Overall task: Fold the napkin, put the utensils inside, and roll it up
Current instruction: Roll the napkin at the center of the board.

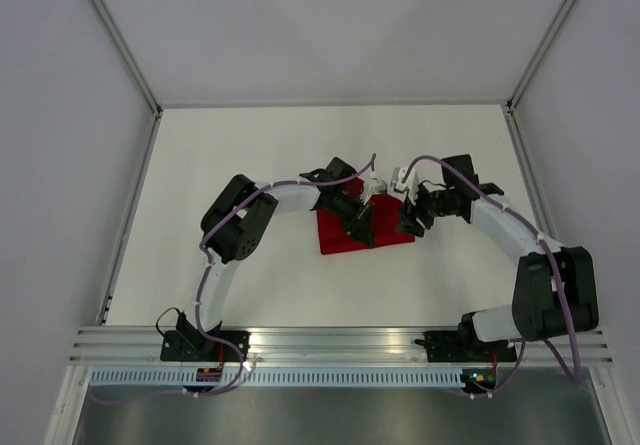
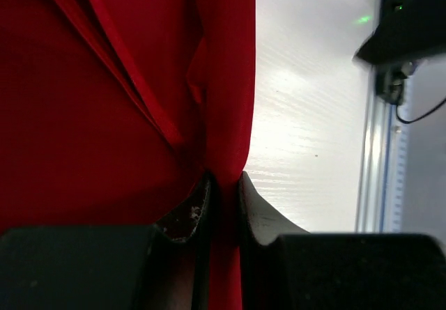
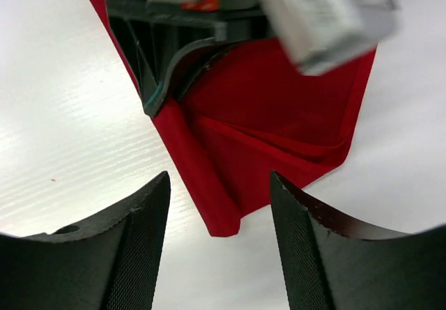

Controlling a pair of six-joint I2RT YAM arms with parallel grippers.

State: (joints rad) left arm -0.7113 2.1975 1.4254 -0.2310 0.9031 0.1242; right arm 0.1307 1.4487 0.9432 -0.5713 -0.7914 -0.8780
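Observation:
The red napkin (image 1: pixel 345 237) lies in the middle of the white table, partly under both grippers. My left gripper (image 1: pixel 358 227) is shut on a raised fold along the napkin's edge (image 2: pixel 226 115); the cloth runs between its fingers (image 2: pixel 261 212). My right gripper (image 1: pixel 410 223) is open and empty, just off the napkin's right corner (image 3: pixel 223 219), which sits between its fingers (image 3: pixel 139 233). The left gripper also shows in the right wrist view, pinching the cloth (image 3: pixel 167 94). No utensils are in view.
The table (image 1: pixel 250 165) is walled by grey panels at the left, back and right. A metal rail (image 1: pixel 340 340) with the arm bases runs along the near edge; the rail and a black base show in the left wrist view (image 2: pixel 380 150).

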